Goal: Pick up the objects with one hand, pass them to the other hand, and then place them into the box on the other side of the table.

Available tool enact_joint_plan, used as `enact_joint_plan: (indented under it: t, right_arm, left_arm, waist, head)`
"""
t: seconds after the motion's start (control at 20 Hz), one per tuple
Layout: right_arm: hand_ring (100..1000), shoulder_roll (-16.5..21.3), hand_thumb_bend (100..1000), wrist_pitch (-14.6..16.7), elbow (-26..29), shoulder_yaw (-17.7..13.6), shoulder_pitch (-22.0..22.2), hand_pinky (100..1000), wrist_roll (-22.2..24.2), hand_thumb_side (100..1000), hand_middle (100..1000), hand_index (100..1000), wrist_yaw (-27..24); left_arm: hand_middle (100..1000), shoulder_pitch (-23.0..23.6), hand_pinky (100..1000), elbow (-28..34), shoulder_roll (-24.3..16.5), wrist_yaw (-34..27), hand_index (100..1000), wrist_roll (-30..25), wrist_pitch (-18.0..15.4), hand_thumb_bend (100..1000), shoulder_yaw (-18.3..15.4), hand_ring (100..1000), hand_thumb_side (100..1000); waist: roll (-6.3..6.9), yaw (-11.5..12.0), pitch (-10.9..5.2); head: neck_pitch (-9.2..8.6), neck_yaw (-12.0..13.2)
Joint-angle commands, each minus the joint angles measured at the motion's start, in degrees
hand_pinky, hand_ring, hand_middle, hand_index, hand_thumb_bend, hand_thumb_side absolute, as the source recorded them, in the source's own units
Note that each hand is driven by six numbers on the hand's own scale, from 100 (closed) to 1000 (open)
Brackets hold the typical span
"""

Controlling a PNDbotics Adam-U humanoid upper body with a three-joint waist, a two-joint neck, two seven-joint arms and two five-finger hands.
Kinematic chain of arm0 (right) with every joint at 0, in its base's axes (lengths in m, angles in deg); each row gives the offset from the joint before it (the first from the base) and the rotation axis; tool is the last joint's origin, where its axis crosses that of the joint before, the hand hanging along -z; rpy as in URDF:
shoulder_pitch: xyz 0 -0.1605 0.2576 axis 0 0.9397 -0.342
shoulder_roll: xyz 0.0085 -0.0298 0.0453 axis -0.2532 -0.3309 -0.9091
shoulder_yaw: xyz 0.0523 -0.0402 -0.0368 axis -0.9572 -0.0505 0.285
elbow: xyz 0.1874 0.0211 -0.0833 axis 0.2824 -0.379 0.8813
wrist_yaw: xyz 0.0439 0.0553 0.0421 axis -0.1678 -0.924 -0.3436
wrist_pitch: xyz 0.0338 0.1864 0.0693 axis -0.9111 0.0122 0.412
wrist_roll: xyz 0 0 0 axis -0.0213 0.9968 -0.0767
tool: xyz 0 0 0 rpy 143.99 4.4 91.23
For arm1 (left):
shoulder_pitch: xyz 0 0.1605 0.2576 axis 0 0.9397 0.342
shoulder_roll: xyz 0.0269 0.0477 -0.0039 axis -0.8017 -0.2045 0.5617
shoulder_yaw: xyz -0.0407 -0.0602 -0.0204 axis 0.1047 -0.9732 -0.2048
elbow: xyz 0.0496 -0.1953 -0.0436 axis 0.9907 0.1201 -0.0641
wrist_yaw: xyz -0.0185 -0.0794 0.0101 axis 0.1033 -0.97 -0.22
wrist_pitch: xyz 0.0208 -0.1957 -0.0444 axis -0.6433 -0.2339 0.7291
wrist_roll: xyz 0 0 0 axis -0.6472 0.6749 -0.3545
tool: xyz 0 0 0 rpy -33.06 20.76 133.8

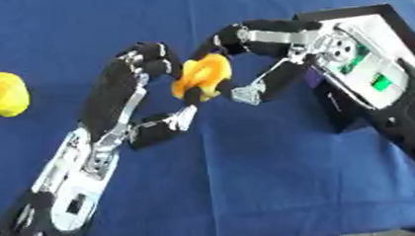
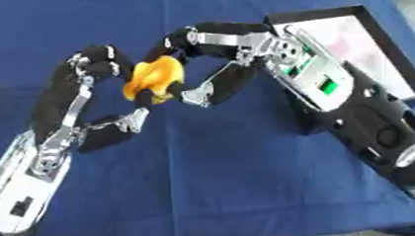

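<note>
The orange toy hangs above the cloth, between the two hands, at the handover point. Its long axis runs roughly sideways, a little tilted. The left hand is on the toy's left with fingers curled toward its upper part; whether they really grip it I cannot tell. The right hand comes from the right, and its fingers and thumb curl around the toy. The box lies behind the right hand, so this hand is nearer to it. A yellow object lies far left of the left hand.
</note>
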Motion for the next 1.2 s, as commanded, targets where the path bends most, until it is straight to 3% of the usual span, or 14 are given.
enact_joint_plan:
  t: [0.05,0.65,0.75,0.8,0.95,1.05,1.2]
  right_arm:
    - [864,0.72,100,-0.6,0.18,-0.27,-0.11,720,0.16,202,585,783,-2.1]
    - [816,0.93,100,-2.13,1.66,-0.61,0.2,685,0.63,198,545,717,-6.64]
    - [809,0.95,100,-2.2,1.8,-0.64,0.23,679,0.76,198,539,711,-7.04]
    - [805,0.97,100,-2.28,1.83,-0.67,0.26,677,0.81,198,534,708,-7.24]
    - [801,1.03,100,-2.6,1.84,-0.8,0.3,676,0.74,198,531,705,-7.63]
    - [798,1.05,100,-2.7,1.88,-0.9,0.32,675,0.64,198,528,702,-7.97]
    - [797,1.2,100,-2.74,2.0,-1.13,0.36,675,0.26,200,526,701,-8.42]
  left_arm:
    - [520,-1.3,750,1.41,1.06,0.11,448,0.64,-0.08,100,-0.24,563,231]
    - [523,-1.16,750,0.5,1.18,0.2,477,3.05,1.18,100,-0.46,563,262]
    - [524,-1.13,751,0.39,1.22,0.03,491,3.26,1.4,100,-0.43,563,208]
    - [528,-1.13,754,0.32,1.22,-0.05,516,3.3,1.5,100,-0.41,566,120]
    - [538,-1.1,759,0.16,1.23,-0.31,561,3.35,1.64,100,-0.37,572,100]
    - [555,-1.06,768,0.05,1.2,-0.34,613,3.41,1.51,195,-0.38,585,134]
    - [586,-1.06,779,-0.07,1.15,-0.2,694,3.85,1.27,411,-0.49,610,291]
  waist:
    - [-0.68,-0.18,-0.71]
    - [-0.61,-0.36,-0.82]
    - [-0.6,-0.36,-0.82]
    - [-0.59,-0.38,-0.82]
    - [-0.54,-0.43,-0.83]
    - [-0.5,-0.44,-0.82]
    - [-0.45,-0.45,-0.84]
  head:
    - [-0.23,-0.21]
    - [0.24,-0.36]
    - [0.28,-0.4]
    - [0.28,-0.39]
    - [0.26,-0.37]
    - [0.23,-0.44]
    - [0.15,-0.48]
